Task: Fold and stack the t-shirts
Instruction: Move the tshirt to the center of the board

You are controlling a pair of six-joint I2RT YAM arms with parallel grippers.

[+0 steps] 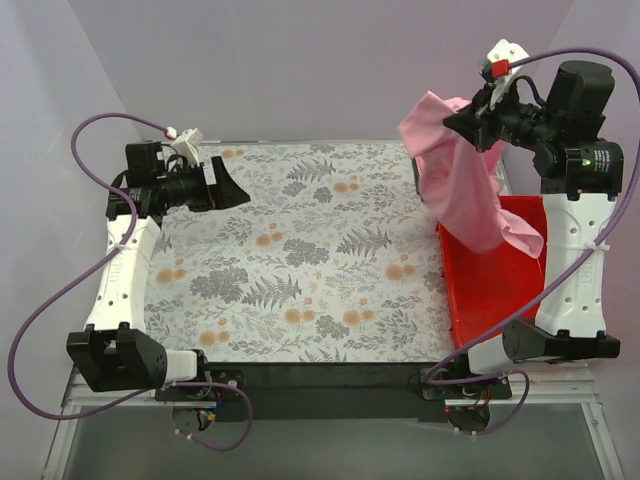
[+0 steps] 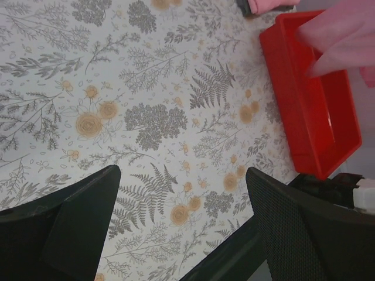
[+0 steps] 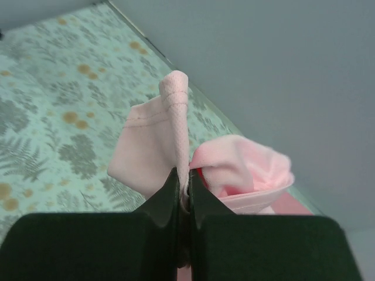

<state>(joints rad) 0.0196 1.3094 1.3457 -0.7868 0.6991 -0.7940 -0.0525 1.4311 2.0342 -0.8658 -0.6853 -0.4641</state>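
Observation:
A pink t-shirt [image 1: 462,180] hangs from my right gripper [image 1: 458,118], lifted high above the red bin [image 1: 470,300] at the table's right side, its lower end still trailing into the bin. In the right wrist view the gripper [image 3: 183,181] is shut on a fold of the pink t-shirt [image 3: 158,134]. My left gripper [image 1: 238,192] is open and empty, held above the left part of the floral tablecloth [image 1: 300,260]; its fingers [image 2: 76,222] frame bare cloth. The shirt [image 2: 345,41] and bin [image 2: 304,105] also show in the left wrist view.
The floral cloth covers the table between the arms. The red bin sits along the right edge beside the right arm's base. A dark object with something pink on it [image 2: 258,6] lies at the far edge behind the bin. Grey walls enclose the table.

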